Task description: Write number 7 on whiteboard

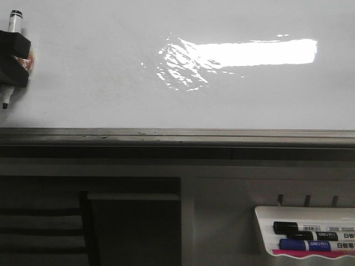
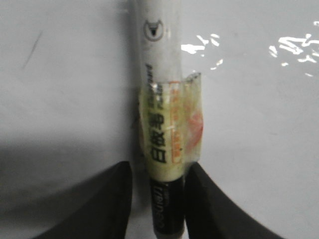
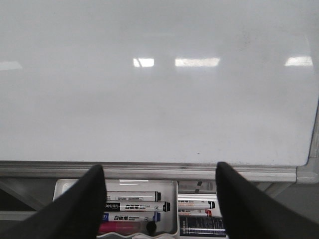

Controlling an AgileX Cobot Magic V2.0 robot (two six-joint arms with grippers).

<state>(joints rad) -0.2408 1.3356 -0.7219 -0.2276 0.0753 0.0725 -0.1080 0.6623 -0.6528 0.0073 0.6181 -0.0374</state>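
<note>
The whiteboard (image 1: pixel 111 83) fills the upper front view, glossy white with a bright glare. No number 7 shows on it in any view; only a short faint slanted streak (image 2: pixel 31 50) is visible in the left wrist view. At the far left edge my left gripper (image 1: pixel 14 58) is shut on a white marker (image 1: pixel 11 33) wrapped in yellowish tape. Up close, both fingers (image 2: pixel 209 199) flank the marker (image 2: pixel 159 74), which lies along the board (image 2: pixel 259 124). Whether it touches the board I cannot tell. My right gripper (image 3: pixel 159 170) stands open and empty, facing the board (image 3: pixel 149 99).
A grey metal edge (image 1: pixel 177 136) runs under the board. Below it at the right hangs a white marker tray (image 1: pixel 263 233) holding a black marker (image 1: pixel 299 227) and a blue one (image 1: pixel 305 245). The same tray (image 3: pixel 174 199) lies between my right fingers. A dark recess (image 1: pixel 133 227) sits lower left.
</note>
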